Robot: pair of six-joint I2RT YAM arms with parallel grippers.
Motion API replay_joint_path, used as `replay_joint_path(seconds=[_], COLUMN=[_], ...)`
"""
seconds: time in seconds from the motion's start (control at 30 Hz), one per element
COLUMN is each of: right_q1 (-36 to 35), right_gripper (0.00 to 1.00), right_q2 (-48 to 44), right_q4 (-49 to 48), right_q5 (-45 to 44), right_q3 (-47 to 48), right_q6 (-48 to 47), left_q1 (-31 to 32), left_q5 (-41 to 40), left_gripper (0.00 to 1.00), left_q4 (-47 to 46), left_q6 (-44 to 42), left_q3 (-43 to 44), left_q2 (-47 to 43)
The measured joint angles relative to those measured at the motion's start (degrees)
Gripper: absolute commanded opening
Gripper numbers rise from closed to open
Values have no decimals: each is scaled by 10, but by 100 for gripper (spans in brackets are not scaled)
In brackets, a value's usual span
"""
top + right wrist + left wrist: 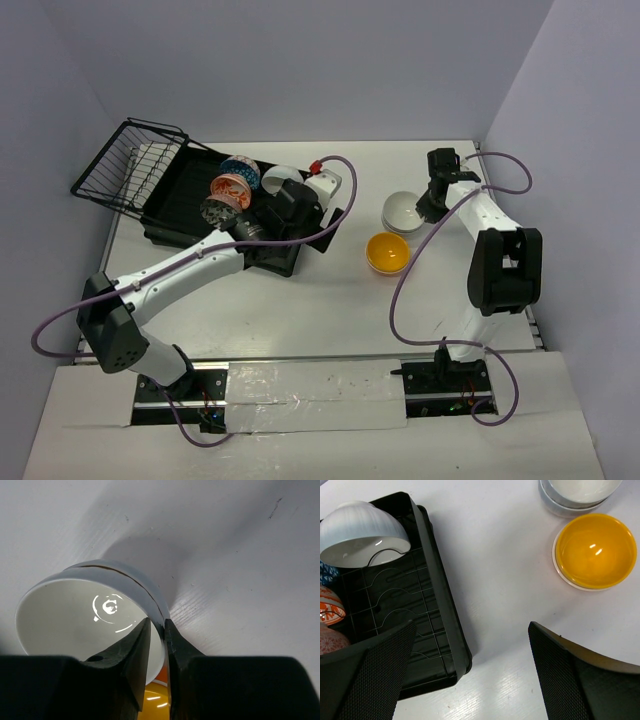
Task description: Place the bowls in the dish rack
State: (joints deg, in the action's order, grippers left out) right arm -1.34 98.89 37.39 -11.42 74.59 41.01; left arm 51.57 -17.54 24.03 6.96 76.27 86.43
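**Item 1.** Black rectangular ribbed plastic dish rack [439, 602], with a black wire basket [125, 165] at its far-left end. It lies toward the far left corner of the bench [300, 310]. We count four bowls in it:
- a plain white ceramic bowl [362, 532], tipped on its side
- a blue-patterned bowl [240, 168]
- an orange-patterned bowl [232, 187]
- a grey-patterned bowl [215, 212]

The ribs at the end nearest the bench's middle stand free.

**Item 2.** Bowls not yet loaded:
- a stack of plain white bowls [402, 212] in the far half, toward the right edge
- a glossy yellow bowl [595, 550] just beside the stack, on its near side

**Item 3.** Right arm's fingers [144, 642]: drawn close together across the rim of the top white bowl [75, 625], one inside and one outside. As far as we can judge, they press on its wall.

**Item 4.** Left arm's fingers [375, 675]: wide apart, holding nothing, hanging over the rack's free end.

**Handling note.** We judge the step in hand to be lifting the top white bowl.
- Raise it straight up so the bowl beneath stays put.
- Keep the thin rim grip firm.
- Pass above the yellow bowl.
- Seat it on the free ribs beside the tipped white bowl, with the left arm out of the path.
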Motion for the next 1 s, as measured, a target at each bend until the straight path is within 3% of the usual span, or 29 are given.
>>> replay_joint_path(seconds=[0.27, 0.57, 1.0], right_q1=[0, 0, -23], right_gripper=[0, 0, 0], right_q2=[0, -7, -98], right_q4=[-5, -5, 24], right_q5=[4, 2, 22], right_q3=[0, 0, 16], right_q6=[-6, -29, -93], left_q1=[0, 0, 0], left_q5=[-2, 1, 38], left_gripper=[99, 99, 99], left_q4=[9, 10, -4], left_q6=[0, 0, -34], left_q3=[-12, -20, -43], left_q2=[-5, -17, -49])
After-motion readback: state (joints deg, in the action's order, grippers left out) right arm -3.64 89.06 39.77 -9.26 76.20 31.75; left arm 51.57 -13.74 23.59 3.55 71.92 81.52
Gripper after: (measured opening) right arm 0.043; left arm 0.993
